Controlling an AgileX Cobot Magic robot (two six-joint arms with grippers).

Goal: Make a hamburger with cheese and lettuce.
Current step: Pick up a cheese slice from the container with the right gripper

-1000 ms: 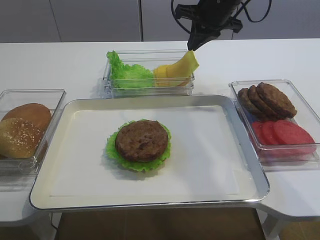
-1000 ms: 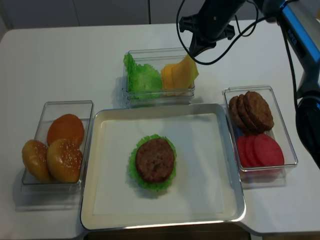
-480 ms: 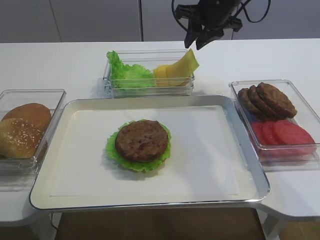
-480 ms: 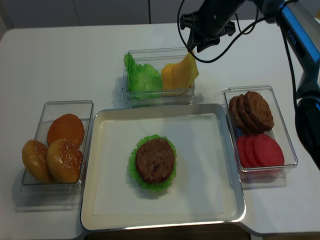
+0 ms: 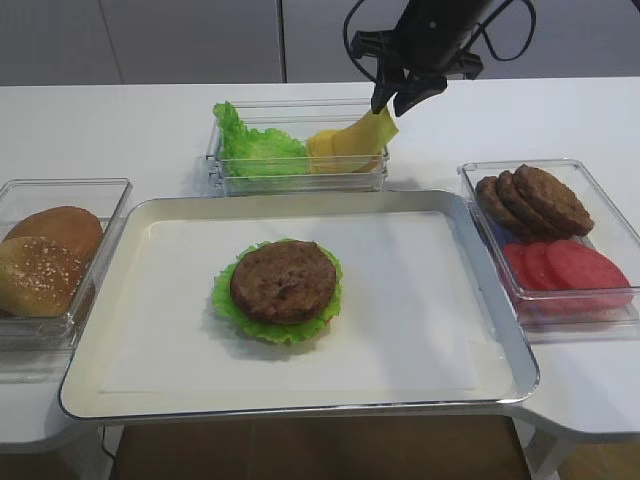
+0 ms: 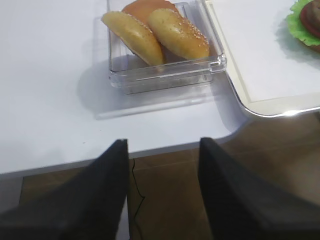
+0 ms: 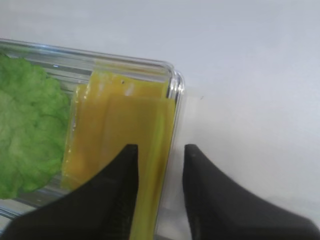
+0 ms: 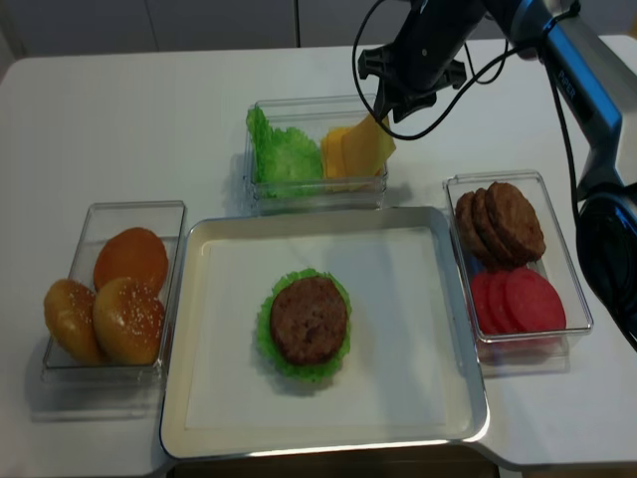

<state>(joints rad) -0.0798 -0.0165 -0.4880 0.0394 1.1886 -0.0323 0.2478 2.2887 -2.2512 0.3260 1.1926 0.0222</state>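
On the white table [image 5: 120, 120] sat a silver rimmed metal tray lined with white paper [image 5: 470, 330], and on it rested the hamburger [image 5: 278, 290], one round brown grilled patty [image 8: 309, 319] stacked over one wider ruffled green lettuce leaf [image 8: 267, 339], left of the tray's middle.

Beyond the tray's far edge stood a clear plastic box [image 5: 296, 180] with a bunched heap of green leaves [image 5: 255, 150] in its left half and thin yellow square cheese slices [image 5: 350, 142] in its right half; how many slices lay there could not be counted. One cheese slice stood tilted up against the box's right wall, its upper corner rising above the rim.

The right black pincer [image 5: 397, 100] hung over that raised corner with its fingers [image 7: 210, 195] parted. In the right wrist view the slice's edge ran up between the two fingers, the left one over the cheese, the right one outside the box wall; whether either touched it could not be told.

At the left a second clear box [image 8: 149, 214] held three brown bun halves [image 8: 124, 319], two of them sesame-topped. At the right a third clear box [image 8: 557, 199] held three overlapping bare brown patties [image 8: 503, 221] at its far end and three red tomato slices [image 8: 518, 299] nearer.

The left black pincer [image 6: 162, 190] stood open off the table's near left edge, near the bun box, holding nothing.
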